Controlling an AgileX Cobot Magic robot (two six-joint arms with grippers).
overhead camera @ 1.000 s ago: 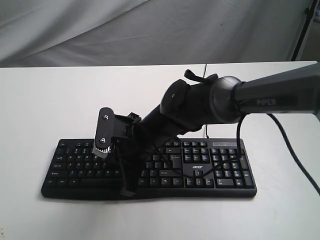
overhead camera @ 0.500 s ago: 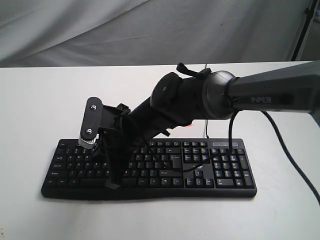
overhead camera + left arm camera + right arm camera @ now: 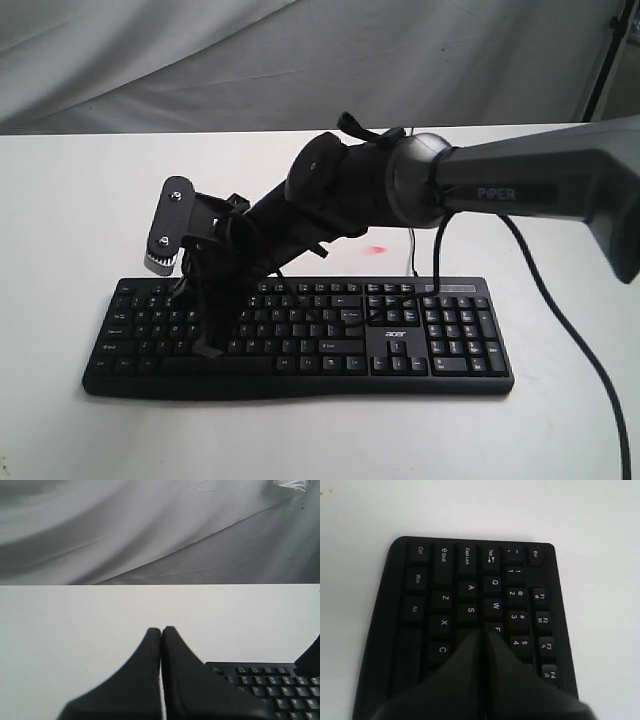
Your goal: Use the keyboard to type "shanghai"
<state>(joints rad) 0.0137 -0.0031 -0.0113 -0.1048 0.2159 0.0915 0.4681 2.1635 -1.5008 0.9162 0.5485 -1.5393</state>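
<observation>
The keyboard (image 3: pixel 440 340) lies flat on the white table (image 3: pixel 80 200), with its number pad on the right of the exterior view. The right gripper (image 3: pixel 482 630) reaches across to the left letter keys, jaws pressed together on nothing, tips just beside S and W; whether they touch a key I cannot tell. The left gripper (image 3: pixel 161 629) hangs over bare table near a keyboard corner, jaws likewise closed and empty.
</observation>
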